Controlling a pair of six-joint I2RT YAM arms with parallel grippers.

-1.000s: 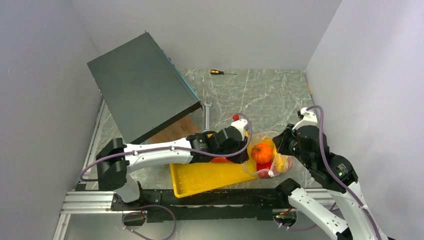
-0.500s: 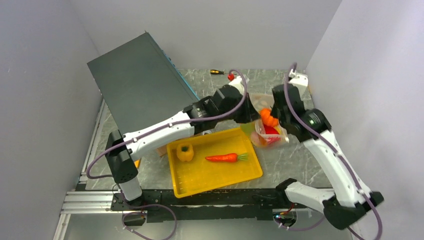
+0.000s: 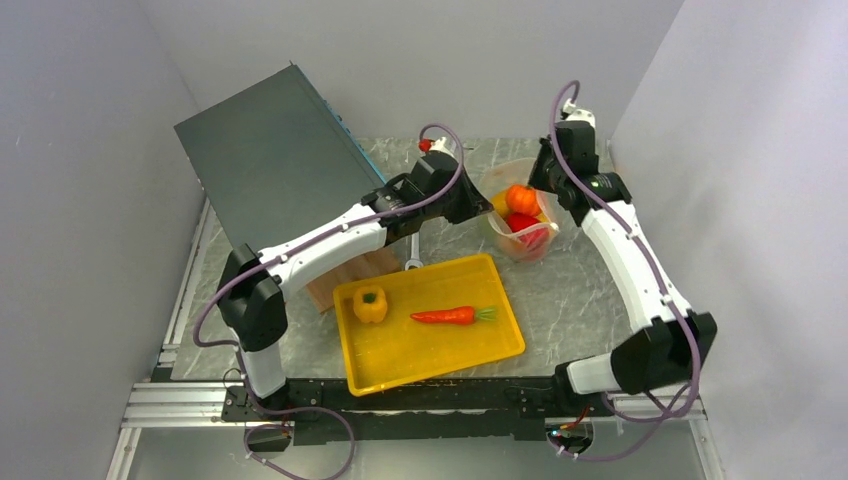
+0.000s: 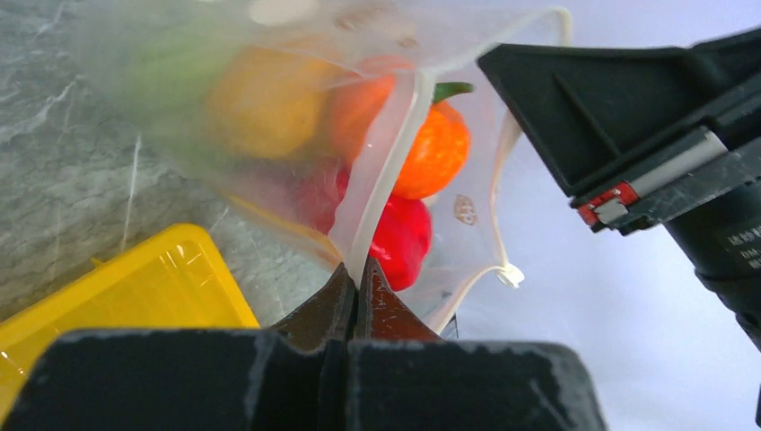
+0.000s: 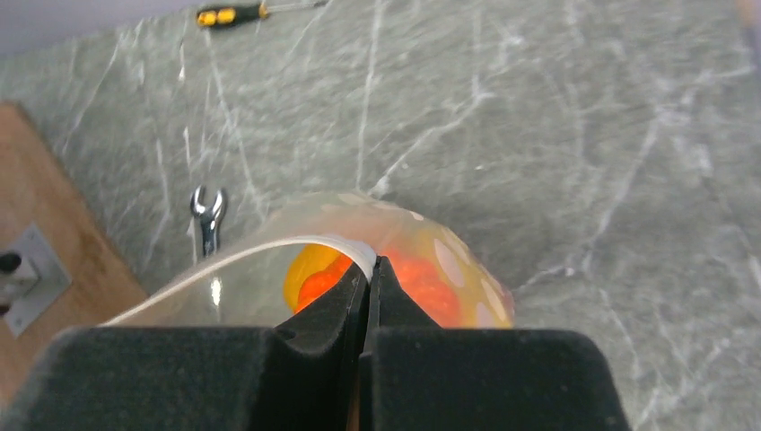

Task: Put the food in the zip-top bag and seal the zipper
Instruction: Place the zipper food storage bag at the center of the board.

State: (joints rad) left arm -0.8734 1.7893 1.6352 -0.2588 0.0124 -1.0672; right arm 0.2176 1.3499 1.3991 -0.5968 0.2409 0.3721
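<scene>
Clear soft zip-top bag [image 4: 467,211], glossy food [image 4: 435,153] inside, left tool [image 4: 357,274], right tool [image 5: 370,274] pinching it

Observed yellow tray [image 3: 440,352] at near table [image 3: 570,300] edge. Noted dark panel [image 3: 275,170] tilted at far left, over wooden board [image 3: 352,268]. Logged wrench [image 5: 208,215] flat beyond tray, screwdriver [image 5: 235,13] well apart at far edge.
</scene>
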